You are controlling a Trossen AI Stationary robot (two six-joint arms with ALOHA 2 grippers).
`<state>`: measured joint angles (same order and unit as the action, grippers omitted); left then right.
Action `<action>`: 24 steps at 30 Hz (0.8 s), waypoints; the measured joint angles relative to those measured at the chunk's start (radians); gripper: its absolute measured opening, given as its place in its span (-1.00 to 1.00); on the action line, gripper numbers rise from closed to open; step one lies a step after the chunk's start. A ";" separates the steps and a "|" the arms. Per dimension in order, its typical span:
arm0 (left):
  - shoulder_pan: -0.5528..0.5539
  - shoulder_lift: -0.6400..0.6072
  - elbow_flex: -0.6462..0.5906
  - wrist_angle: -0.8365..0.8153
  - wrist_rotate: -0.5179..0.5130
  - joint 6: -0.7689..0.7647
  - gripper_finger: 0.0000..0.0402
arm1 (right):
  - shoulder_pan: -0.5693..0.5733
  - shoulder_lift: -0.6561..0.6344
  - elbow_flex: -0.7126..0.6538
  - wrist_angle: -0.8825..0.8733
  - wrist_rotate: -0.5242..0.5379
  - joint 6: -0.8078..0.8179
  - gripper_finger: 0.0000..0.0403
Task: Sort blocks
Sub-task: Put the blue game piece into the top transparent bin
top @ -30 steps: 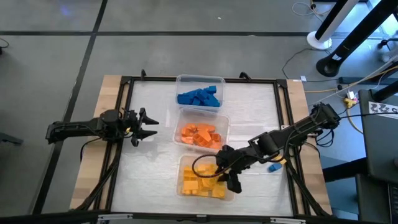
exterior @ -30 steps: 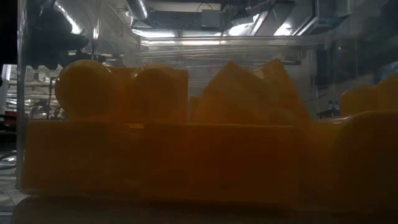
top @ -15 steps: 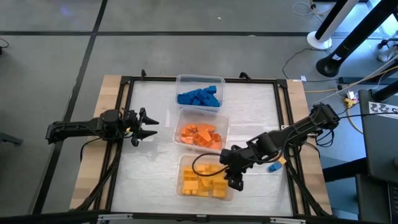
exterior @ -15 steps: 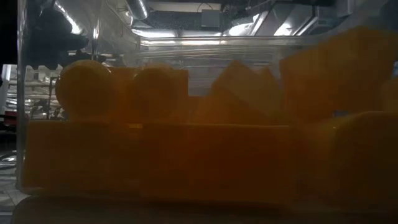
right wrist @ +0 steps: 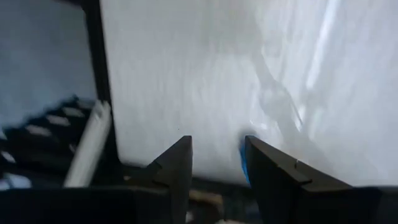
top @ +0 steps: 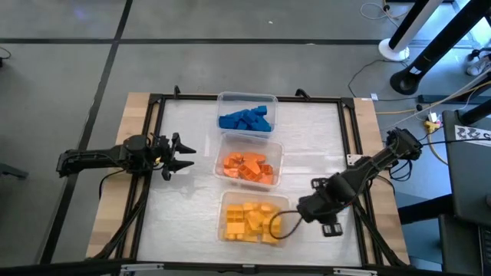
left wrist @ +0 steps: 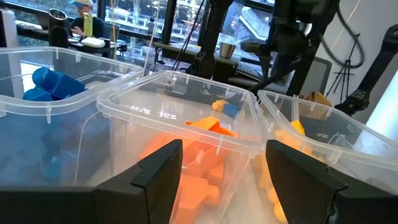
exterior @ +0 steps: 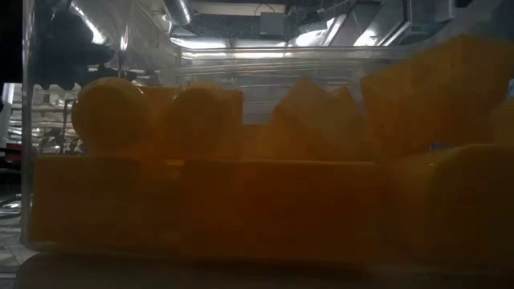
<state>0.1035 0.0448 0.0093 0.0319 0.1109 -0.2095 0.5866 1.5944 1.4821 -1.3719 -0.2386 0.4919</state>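
The desk (top: 192,153) fills the middle of the high view, with a white cover inside a dark frame. Down its centre stand three clear tubs in one line. The upper tub (top: 246,101) holds the blue blocks (top: 245,119). The middle tub (top: 249,146) holds the orange blocks (top: 247,167). The lower tub (top: 227,201) holds the yellow blocks (top: 249,221). In the low view the yellow blocks (exterior: 241,201) fill nearly the whole frame behind a clear wall.

The left arm (top: 92,159) lies at the left of the high view, level with the middle tub. The left gripper (top: 178,155) points toward this tub but is apart from it, and its jaws are wide and hold nothing. In the left wrist view the two dark fingers (left wrist: 163,171) stand far from each other, with the orange tub (left wrist: 186,112) between them in the frame.

The right arm (top: 368,165) comes in from the right of the high view. The right gripper (top: 331,228) is over the white cover at the lower right, just beside the yellow tub and outside it. In the right wrist view its fingers (right wrist: 177,165) have a narrow gap between them and nothing is held there. A small blue thing (right wrist: 243,158), maybe a block, shows just beside one finger in the lower middle of that frame, but it is too hidden to be sure.
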 joint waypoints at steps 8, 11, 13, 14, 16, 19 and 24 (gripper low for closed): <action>0.000 0.000 0.000 -0.001 0.000 0.000 0.10 | 0.094 0.000 0.000 -0.085 0.118 0.004 -0.28; 0.000 0.000 0.000 -0.001 0.000 0.000 0.10 | 0.095 0.000 0.000 -0.090 0.118 0.031 -0.27; 0.000 0.000 0.000 -0.001 0.000 0.000 0.10 | 0.094 0.000 0.000 -0.094 0.117 0.050 -0.24; 0.000 0.000 0.000 -0.001 0.000 0.000 0.10 | 0.093 0.000 -0.001 -0.097 0.119 0.051 -0.21; 0.000 0.000 0.000 -0.002 0.000 0.000 0.10 | 0.093 0.000 -0.012 -0.099 0.128 0.052 -0.13; 0.000 0.000 0.000 -0.002 0.000 0.000 0.10 | 0.094 0.000 -0.050 -0.100 0.141 0.053 0.00; 0.000 0.000 0.000 -0.001 0.000 0.000 0.10 | 0.095 0.000 -0.154 -0.101 0.142 0.037 0.15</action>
<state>0.1036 0.0448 0.0093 0.0306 0.1109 -0.2092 0.6815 1.5944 1.3278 -1.4725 -0.0971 0.5290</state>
